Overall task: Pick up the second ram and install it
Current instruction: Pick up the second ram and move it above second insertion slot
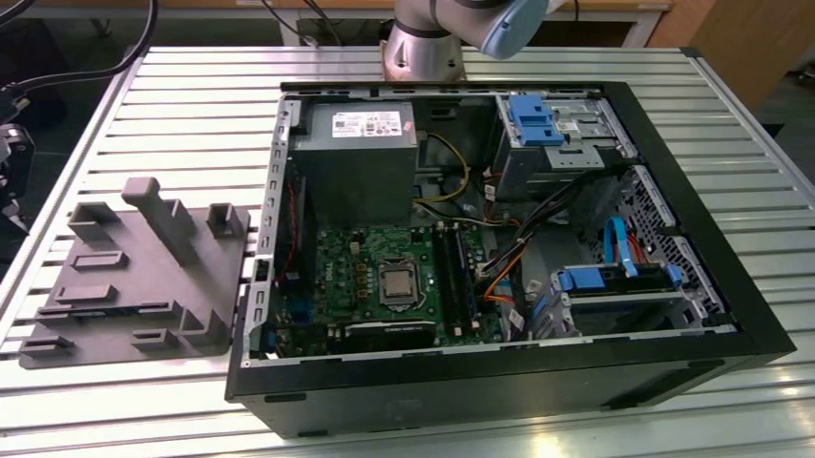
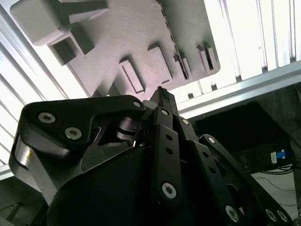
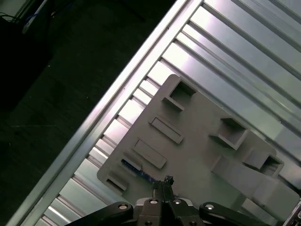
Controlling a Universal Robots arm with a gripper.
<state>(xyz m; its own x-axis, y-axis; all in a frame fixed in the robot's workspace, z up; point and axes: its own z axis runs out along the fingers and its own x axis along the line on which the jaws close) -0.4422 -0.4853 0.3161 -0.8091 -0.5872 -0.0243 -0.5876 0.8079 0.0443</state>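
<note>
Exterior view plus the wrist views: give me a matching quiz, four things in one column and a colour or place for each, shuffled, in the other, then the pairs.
Column one
1. motherboard
2. drive caddies
3. moulded tray
4. pincer

Column two
A. blue plastic
B. on the slatted table, outside the computer case
C. black, above the tray in the first wrist view
D. green, inside the case

Pairs: 1-D, 2-A, 3-B, 4-C
</note>
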